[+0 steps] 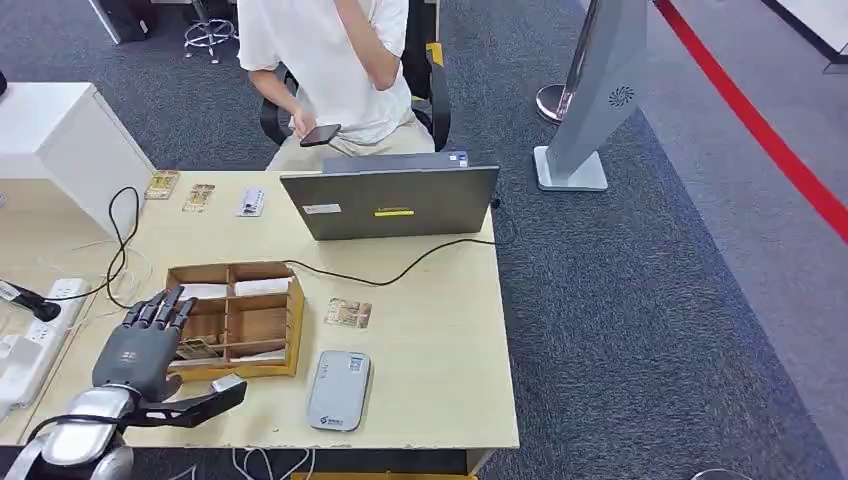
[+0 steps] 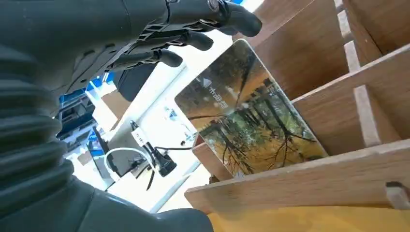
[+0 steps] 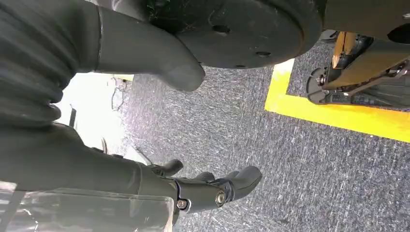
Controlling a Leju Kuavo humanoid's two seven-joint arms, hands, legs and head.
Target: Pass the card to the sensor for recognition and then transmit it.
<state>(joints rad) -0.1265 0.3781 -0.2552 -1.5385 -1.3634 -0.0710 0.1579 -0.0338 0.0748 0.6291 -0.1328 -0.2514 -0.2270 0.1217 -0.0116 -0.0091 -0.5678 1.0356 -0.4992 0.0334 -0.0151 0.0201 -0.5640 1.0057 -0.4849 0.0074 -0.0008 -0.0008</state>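
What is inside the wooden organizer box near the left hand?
The wooden organizer box holds white cards in its far compartments and a tree-printed card leaning upright in a near one. The left hand covers its left end.

An open grey laptop (image 1: 392, 201) sits at the desk's (image 1: 440, 330) far edge, a black cable (image 1: 400, 273) trailing from it. Behind it a seated person (image 1: 330, 60) holds a phone (image 1: 320, 135). A white power strip (image 1: 35, 335) lies at the left.
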